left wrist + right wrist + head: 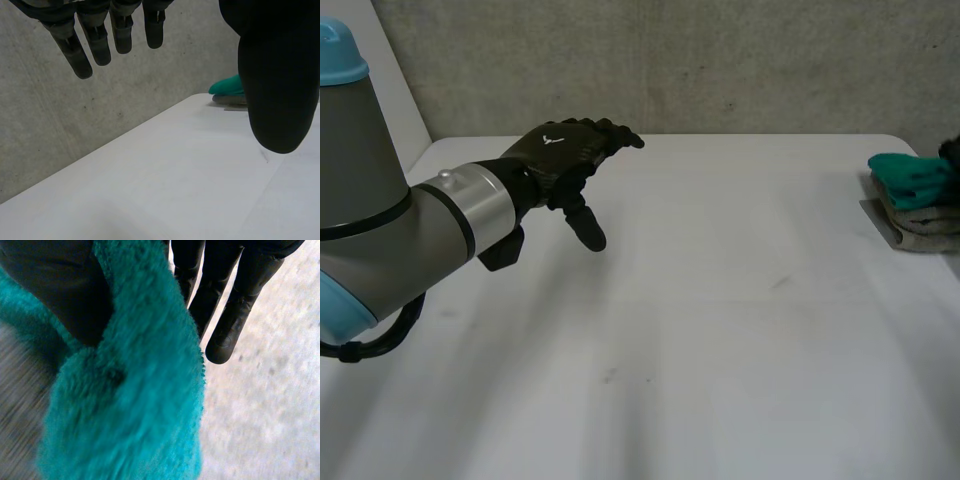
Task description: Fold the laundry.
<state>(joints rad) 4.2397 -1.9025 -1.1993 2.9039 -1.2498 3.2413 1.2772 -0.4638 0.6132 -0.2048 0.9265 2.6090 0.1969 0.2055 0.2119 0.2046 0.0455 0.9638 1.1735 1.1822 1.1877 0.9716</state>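
Left hand (565, 150) slack, empty (wide table (720, 300) all round); right hand (55, 285) pinches teal towel (130, 390) at edge.

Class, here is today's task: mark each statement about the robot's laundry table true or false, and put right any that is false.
1. The left robot hand holds a cloth. False: its fingers are relaxed and open, it holds nothing, and it hovers above the bare table.
2. The teal cloth sits on top of a grey cloth. True.
3. The cloths are piled in the middle of the table. False: they lie near the table's edge on the robot's right side.
4. A grey wall stands behind the table. True.
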